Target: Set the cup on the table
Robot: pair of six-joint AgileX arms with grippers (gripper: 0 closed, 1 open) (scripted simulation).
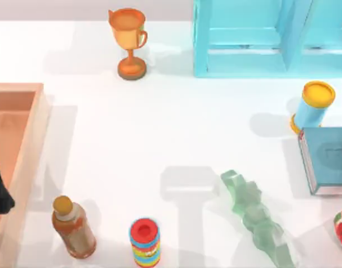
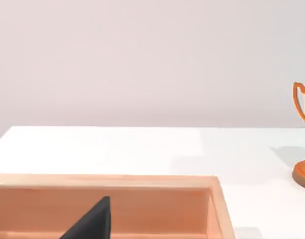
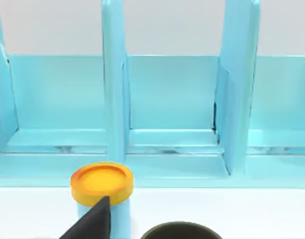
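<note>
The left arm [image 1: 0, 187] sits at the counter's left edge, over the light wooden tray [image 1: 31, 139]. In the left wrist view a dark part of the left gripper [image 2: 92, 221] hangs above the tray's inside; I cannot tell whether its jaws are wide or narrow. Right of the tray stand a brown bottle [image 1: 74, 227] and a striped can with a red lid [image 1: 145, 242], with the orange trophy goblet [image 1: 129, 42] well back from them. A pale green, lumpy translucent piece [image 1: 256, 215] lies slanted across the glossy white counter [image 1: 176, 123]. The turquoise shelf unit [image 1: 243, 39] stands at the back right, before a plain pale wall. The light-blue can with yellow lid [image 1: 313, 106] stands upright in front of it, beside a blue box [image 1: 327, 162]. The right gripper [image 3: 92, 221] faces the shelf; the state of its jaws is also unclear. The cup [image 3: 180, 230] is just beside that can, showing a dark rim, seemingly upright with its mouth up; whether it rests on the counter I cannot tell.
</note>
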